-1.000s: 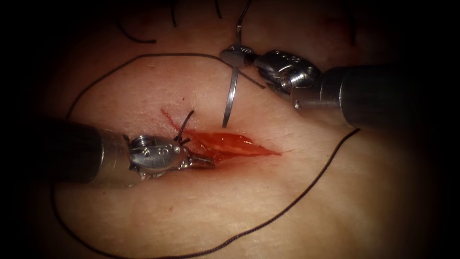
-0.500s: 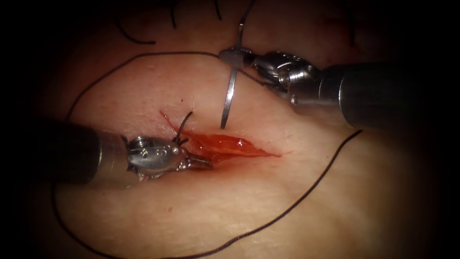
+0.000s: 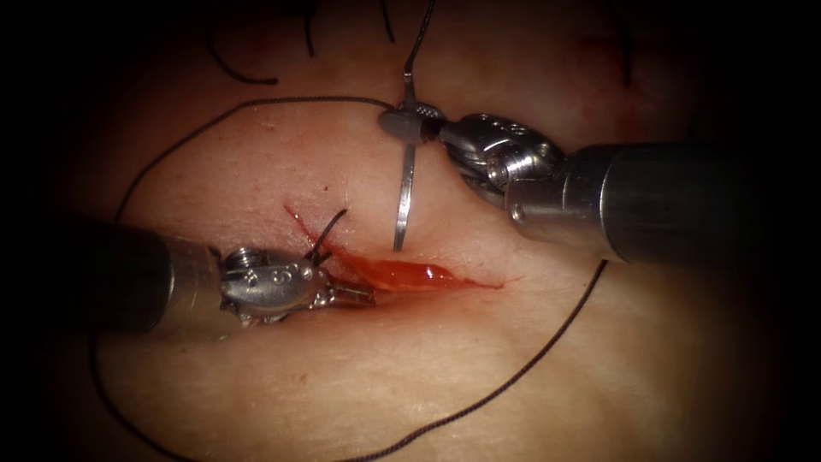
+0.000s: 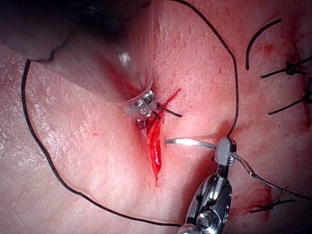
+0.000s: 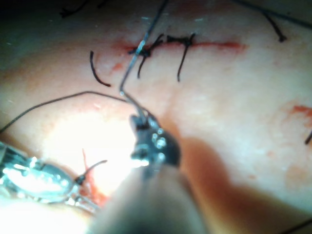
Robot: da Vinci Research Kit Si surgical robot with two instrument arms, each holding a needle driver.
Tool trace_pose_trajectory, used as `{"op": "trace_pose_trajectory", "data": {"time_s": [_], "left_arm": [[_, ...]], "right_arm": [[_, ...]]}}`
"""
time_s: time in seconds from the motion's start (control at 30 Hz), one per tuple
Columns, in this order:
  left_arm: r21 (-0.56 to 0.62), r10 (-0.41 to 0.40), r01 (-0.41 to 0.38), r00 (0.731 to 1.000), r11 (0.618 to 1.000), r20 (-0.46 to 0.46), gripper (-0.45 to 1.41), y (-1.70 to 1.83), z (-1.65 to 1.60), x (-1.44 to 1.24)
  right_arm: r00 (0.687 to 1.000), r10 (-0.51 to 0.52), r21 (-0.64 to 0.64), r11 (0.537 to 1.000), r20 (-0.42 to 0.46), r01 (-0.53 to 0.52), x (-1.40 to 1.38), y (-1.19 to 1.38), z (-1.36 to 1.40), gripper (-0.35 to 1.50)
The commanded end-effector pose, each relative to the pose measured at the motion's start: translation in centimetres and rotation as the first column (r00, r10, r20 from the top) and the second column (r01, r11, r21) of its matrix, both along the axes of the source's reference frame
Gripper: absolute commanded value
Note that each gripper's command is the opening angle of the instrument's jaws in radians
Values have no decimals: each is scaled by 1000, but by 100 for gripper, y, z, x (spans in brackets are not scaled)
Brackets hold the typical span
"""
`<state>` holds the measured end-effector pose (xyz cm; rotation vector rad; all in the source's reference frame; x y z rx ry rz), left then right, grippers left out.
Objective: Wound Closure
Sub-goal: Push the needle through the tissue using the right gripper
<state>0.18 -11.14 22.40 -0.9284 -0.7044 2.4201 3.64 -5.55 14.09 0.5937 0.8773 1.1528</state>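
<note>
1. The right pincer [image 3: 409,120] is closed tight on the needle [image 3: 404,184]. It holds the needle near the end where the thread [image 3: 256,104] is joined, not near the sharp end.
2. The needle hangs down from the right pincer. Its sharp tip sits just above the cut [image 3: 402,275], on the upper edge, close to the skin. I cannot tell if the tip touches the tissue [image 3: 342,368]. The needle is not in the tissue.
3. The left pincer [image 3: 359,295] lies at the left end of the cut, with its tips down in the red opening. I cannot tell if it is open or closed, or if it holds anything.
4. A short dark thread end [image 3: 329,229] sticks up by the left pincer.
5. The long thread runs in a big loop over the tissue, around both tools.
6. In the left wrist view, the needle [image 4: 192,143] points at the cut [image 4: 155,146], and the right pincer [image 4: 225,151] grips it.
</note>
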Motion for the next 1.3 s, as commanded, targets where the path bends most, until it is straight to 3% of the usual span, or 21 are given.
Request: {"op": "trace_pose_trajectory", "data": {"time_s": [0.03,0.3,0.37,0.67,1.3], "left_arm": [[3,1,-1,1000,1000,2,-13,-9,5,-5],[3,1,-1,1000,1000,2,-14,-9,5,-5],[3,1,-1,1000,1000,2,-16,-9,5,-5],[4,2,-2,1000,1000,2,-18,-9,5,-4],[4,3,-3,1000,1000,2,-21,-8,4,-4]], "right_arm": [[1000,-5,6,1000,9,5,2,-7,8,-35],[1000,10,68,998,-5,-9,5,-13,10,-35],[999,27,147,989,-38,-21,10,-14,10,-35],[994,76,268,962,-73,-54,9,-13,14,-35],[991,71,429,903,-109,-18,20,-28,4,-35]]}}
